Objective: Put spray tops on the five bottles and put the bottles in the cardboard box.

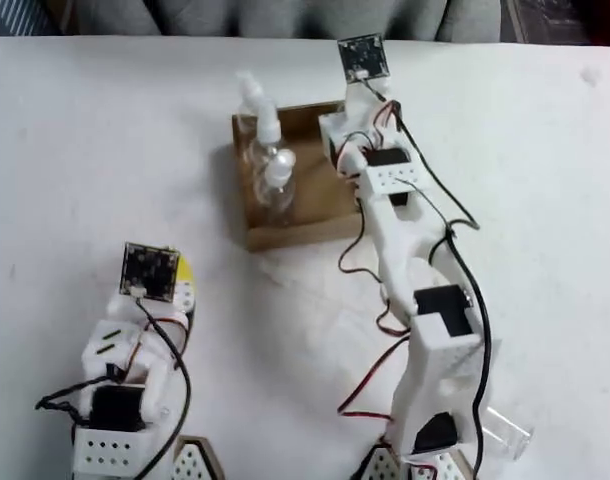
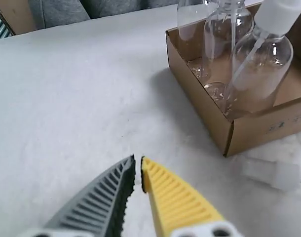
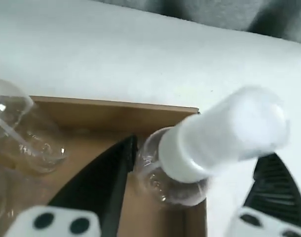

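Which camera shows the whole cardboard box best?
The high view: it looks down into nearly the whole cardboard box, though the right arm covers one side. The left wrist view shows one corner with bottles inside. The right wrist view shows part of its wall.

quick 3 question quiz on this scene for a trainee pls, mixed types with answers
1. True or false: the left gripper holds a bottle.
2. The right gripper is at: A the cardboard box; B the left gripper; C a metal tray.
3. What tops the bottle between the right gripper's jaws?
Key: 1 false, its jaws are together and empty; 2 A; 3 a white spray top.
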Available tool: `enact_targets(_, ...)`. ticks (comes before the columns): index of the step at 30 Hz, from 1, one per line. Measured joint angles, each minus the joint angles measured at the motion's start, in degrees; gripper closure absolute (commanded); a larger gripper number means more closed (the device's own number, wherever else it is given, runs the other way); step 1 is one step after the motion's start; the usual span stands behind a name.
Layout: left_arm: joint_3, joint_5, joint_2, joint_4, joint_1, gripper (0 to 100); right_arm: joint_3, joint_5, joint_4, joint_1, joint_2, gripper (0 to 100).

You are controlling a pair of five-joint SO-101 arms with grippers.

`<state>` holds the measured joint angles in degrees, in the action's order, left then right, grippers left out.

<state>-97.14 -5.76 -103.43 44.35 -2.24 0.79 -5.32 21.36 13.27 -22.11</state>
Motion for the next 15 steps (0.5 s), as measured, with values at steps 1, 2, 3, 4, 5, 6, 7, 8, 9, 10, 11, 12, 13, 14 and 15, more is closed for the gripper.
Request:
enact_targets(1, 0.0, 0.0, 0.0, 0.0, 0.0, 98, 0.0, 0.0, 0.7, 0.0, 0.53, 68.0)
enact_targets(2, 0.0, 0.0, 0.0, 0.0, 0.0, 98, 0.0, 0.0, 1.49, 0.0, 1.05, 68.0)
enact_targets(3, 0.0, 0.0, 0.0, 0.0, 0.0, 98, 0.0, 0.0, 2.37, 0.09, 1.67, 68.0)
enact_targets(4, 0.0, 0.0, 0.0, 0.0, 0.0, 98, 0.0, 0.0, 3.34, 0.26, 2.37, 68.0)
enact_targets(5, 0.0, 0.0, 0.0, 0.0, 0.0, 98, 0.0, 0.0, 4.57, 0.53, 3.08, 68.0)
enact_targets(6, 0.0, 0.0, 0.0, 0.0, 0.0, 98, 0.0, 0.0, 5.8, 0.88, 3.78, 68.0)
enact_targets(7, 0.0, 0.0, 0.0, 0.0, 0.0, 98, 0.0, 0.0, 7.12, 1.32, 4.57, 68.0)
enact_targets(8, 0.0, 0.0, 0.0, 0.0, 0.0, 98, 0.0, 0.0, 8.62, 1.67, 5.36, 68.0)
enact_targets(9, 0.0, 0.0, 0.0, 0.0, 0.0, 98, 0.0, 0.0, 9.93, 2.02, 6.15, 68.0)
enact_targets(10, 0.0, 0.0, 0.0, 0.0, 0.0, 98, 0.0, 0.0, 11.43, 2.29, 6.95, 68.0)
enact_targets(11, 0.0, 0.0, 0.0, 0.0, 0.0, 98, 0.0, 0.0, 12.84, 2.55, 7.82, 68.0)
enact_targets(12, 0.0, 0.0, 0.0, 0.0, 0.0, 98, 0.0, 0.0, 14.15, 2.64, 8.79, 68.0)
enact_targets(13, 0.0, 0.0, 0.0, 0.0, 0.0, 98, 0.0, 0.0, 15.56, 2.73, 9.76, 68.0)
enact_targets(14, 0.0, 0.0, 0.0, 0.26, 0.0, 98, 0.0, 0.0, 16.79, 2.73, 10.64, 68.0)
enact_targets(15, 0.0, 0.0, 0.0, 0.53, 0.0, 98, 0.0, 0.0, 17.93, 2.73, 11.52, 68.0)
